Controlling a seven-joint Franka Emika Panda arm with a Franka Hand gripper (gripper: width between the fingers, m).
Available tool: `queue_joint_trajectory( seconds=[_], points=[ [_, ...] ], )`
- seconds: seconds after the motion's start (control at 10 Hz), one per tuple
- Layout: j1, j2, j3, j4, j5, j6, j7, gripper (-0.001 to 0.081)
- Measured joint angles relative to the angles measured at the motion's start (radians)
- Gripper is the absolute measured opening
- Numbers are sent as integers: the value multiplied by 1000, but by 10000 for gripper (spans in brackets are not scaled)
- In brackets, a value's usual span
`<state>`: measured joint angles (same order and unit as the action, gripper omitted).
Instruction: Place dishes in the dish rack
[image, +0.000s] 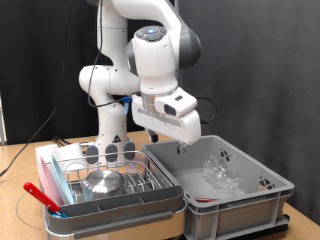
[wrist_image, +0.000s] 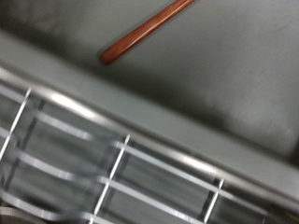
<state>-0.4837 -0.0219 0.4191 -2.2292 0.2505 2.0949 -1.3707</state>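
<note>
The dish rack (image: 105, 185) served as the landmark, sitting low in the exterior view on a pale wooden tabletop (image: 40, 152) before a black curtain (image: 40, 60) that closed off the room behind. At the rack's left edge a red utensil (image: 42, 193) lay slanted in its grey tray, and a clear round piece (image: 25, 212), only faintly visible, sat on the tabletop just left of and below the rack. Inside the rack, among the wire prongs, a small shiny steel bowl (image: 101, 182) rested upside down near the middle, with a white piece (image: 118, 153) standing behind it at the rack's back edge. Immediately right of the rack, touching or nearly touching it, stood a large grey bin (image: 225, 190), with clear glassware (image: 222, 172) lying inside it. The white robot arm (image: 130, 80) rose behind the rack, and the tool (image: 172, 136) hung above the gap between the rack's right rear corner and the bin's left wall, its fingertips showing in the exterior view; it was wide open, and nothing showed between the fingers. The wrist view, blurred, showed silver rack wires (wrist_image: 117, 173), a grey band beside them, and an orange-brown stick (wrist_image: 145, 30) lying on a dark grey surface beyond.
</note>
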Motion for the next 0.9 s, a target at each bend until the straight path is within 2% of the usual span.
queue_joint_trajectory(
  seconds=[0.1, 0.3, 0.4, 0.6, 0.7, 0.9],
  points=[
    [5, -23, 9, -26, 28, 5, 29, 805],
    [22, -62, 31, -47, 49, -64, 116, 805],
    [32, -86, 45, -63, 58, -72, 146, 805],
    [42, -146, 67, -118, 59, -24, 216, 805],
    [42, -142, 66, -114, 59, -41, 193, 805],
    [45, -128, 68, -90, 34, -111, 29, 805]
  ],
)
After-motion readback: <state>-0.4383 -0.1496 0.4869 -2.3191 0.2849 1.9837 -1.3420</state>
